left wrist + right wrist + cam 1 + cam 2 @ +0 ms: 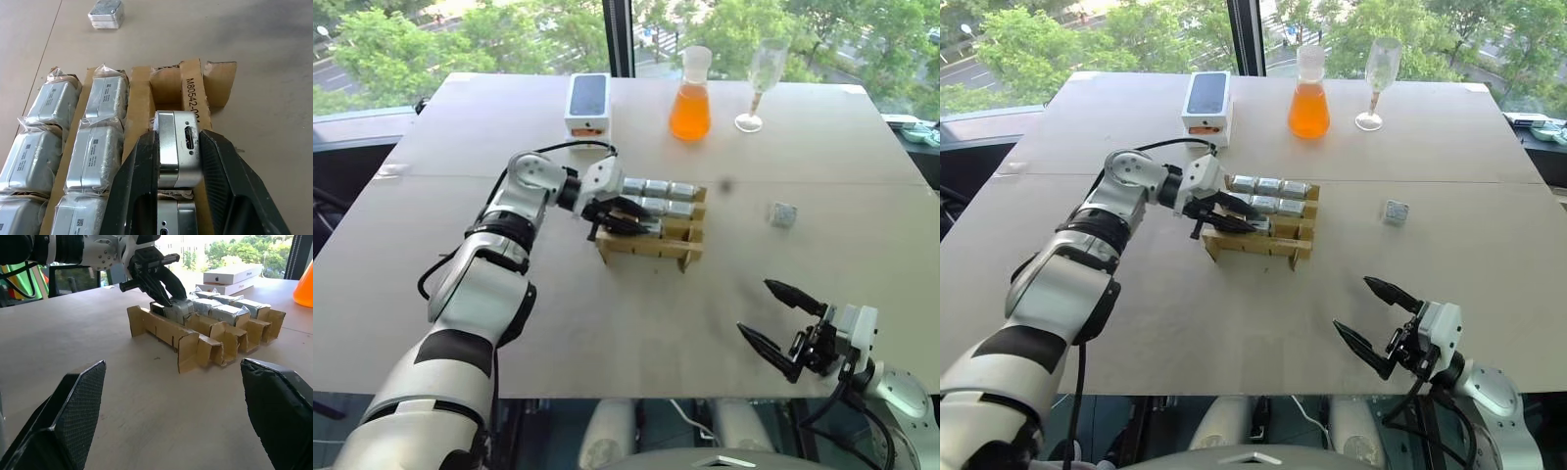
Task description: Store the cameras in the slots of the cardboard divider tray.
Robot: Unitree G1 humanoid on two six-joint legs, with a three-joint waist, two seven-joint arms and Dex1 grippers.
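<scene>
The tan cardboard divider tray (636,247) stands mid-table, with several wrapped silver cameras (658,189) filling its two far rows. My left gripper (178,137) is shut on one bare silver camera (178,159), port face showing, and holds it in the tray's near row, just above another camera seated there. One more camera (783,214) lies loose on the table to the tray's right. My right gripper (755,306) hangs open and empty near the table's front right edge, well apart from the tray.
At the back of the table stand a white phone box (587,103), a flask of orange liquid (690,98) and a wine glass (759,78). Bare tabletop lies between the tray and the right gripper.
</scene>
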